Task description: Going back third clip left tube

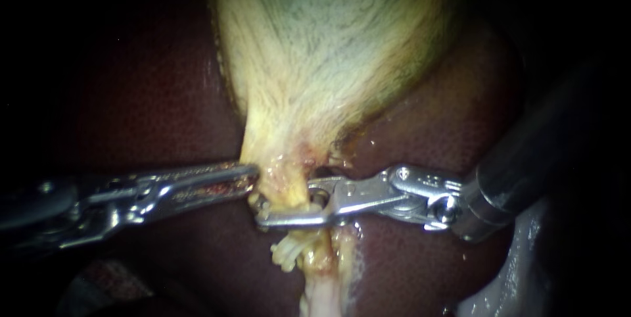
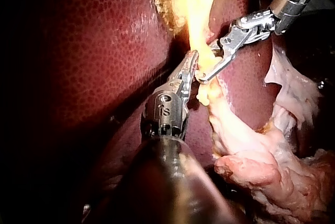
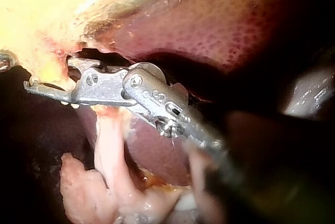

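Across the dark liver (image 1: pixel 131 93) the pale gallbladder (image 1: pixel 328 47) narrows to its neck. My left instrument (image 1: pixel 253 182) has its end effector closed on that neck, I judge to keep it taut. My right instrument (image 1: pixel 286 204) has its end effector parted astride the tube (image 1: pixel 314 251); no clip shows clearly.

Gallbladder (image 1: pixel 328 47): pale yellow, streaked grey-green, fine whitish fibres. Liver (image 1: pixel 151 93): dark maroon, finely speckled. Tube (image 1: pixel 322 291): cream to pale pink. My left instrument (image 1: pixel 253 182) and right instrument (image 1: pixel 286 204): shiny silver.
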